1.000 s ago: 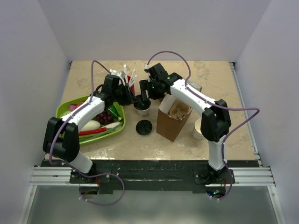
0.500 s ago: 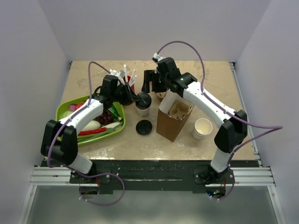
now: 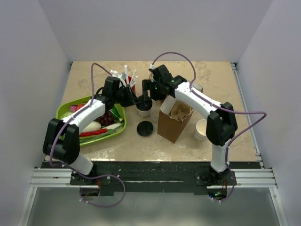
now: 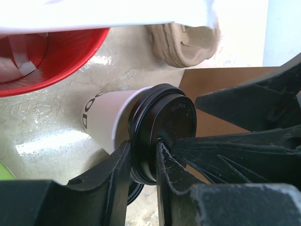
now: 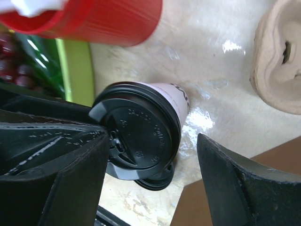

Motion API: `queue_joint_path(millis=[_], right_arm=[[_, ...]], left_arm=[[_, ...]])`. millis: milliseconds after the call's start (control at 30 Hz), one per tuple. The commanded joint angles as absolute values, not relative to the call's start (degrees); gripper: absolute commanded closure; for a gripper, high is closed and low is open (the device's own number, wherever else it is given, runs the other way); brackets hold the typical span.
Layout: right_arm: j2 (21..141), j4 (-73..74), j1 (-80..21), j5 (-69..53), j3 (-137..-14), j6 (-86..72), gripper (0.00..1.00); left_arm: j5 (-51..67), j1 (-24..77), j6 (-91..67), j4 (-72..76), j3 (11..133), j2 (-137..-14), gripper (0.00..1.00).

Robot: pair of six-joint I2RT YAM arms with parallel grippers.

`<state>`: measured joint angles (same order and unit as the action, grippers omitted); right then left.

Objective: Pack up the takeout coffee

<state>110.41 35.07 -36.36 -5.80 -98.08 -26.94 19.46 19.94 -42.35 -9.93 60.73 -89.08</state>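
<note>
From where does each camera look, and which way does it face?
Top external: above, behind the bases, looking down at the table; left arm and right arm show.
Left wrist: on the left gripper, facing the takeout coffee; own fingers show.
Right wrist: on the right gripper, looking onto its lid; own fingers show.
All share that coffee.

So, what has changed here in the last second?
The right hand drew back from the takeout coffee, then returned over it, open on both sides. The left hand kept pinching its lid. The coffee, paper bag and loose lid stayed put.
</note>
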Motion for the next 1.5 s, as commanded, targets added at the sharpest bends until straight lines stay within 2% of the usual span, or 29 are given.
queue_joint_path(millis=[0, 333, 467, 900, 1033, 1200, 1333, 1433, 1467], right_arm=[[110.47, 36.21, -36.21, -7.82, -100.46, -26.19, 0.23], [111.09, 36.21, -36.3, -10.9, -98.97, -26.28, 0.29], [111.62, 36.39, -36.3, -10.99, -98.79, -26.28, 0.3], [113.99, 37.44, -36.39, -11.16, -99.23, -26.28, 0.38], [114.17, 36.83, -36.39, -11.69, -99.32, -26.54, 0.43], [114.52, 36.56, -36.3, -12.13, -99.93, -26.89, 0.44], [114.78, 36.48, -36.3, -12.39, -100.28, -27.07, 0.55], [114.87, 36.56, -36.3, -12.39, -100.37, -27.68, 0.55], [114.7, 36.39, -36.3, -12.13, -100.46, -27.69, 0.6]], left_arm=[[20.39, 19.95, -41.22, -9.76, 61.35, -90.44, 0.84], [18.63, 19.86, -40.7, -10.72, 61.17, -89.83, 0.79], [18.28, 19.86, -40.52, -11.07, 61.35, -88.86, 0.67], [17.4, 19.86, -40.61, -11.34, 61.79, -87.63, 0.61], [17.14, 19.86, -40.52, -12.13, 62.31, -87.28, 0.54], [16.61, 19.95, -40.34, -13.01, 62.93, -86.31, 0.45], [16.0, 19.95, -39.9, -13.62, 63.37, -85.08, 0.32], [16.08, 19.95, -39.38, -13.89, 63.89, -84.29, 0.28], [16.08, 19.95, -39.38, -14.06, 64.16, -84.11, 0.27]])
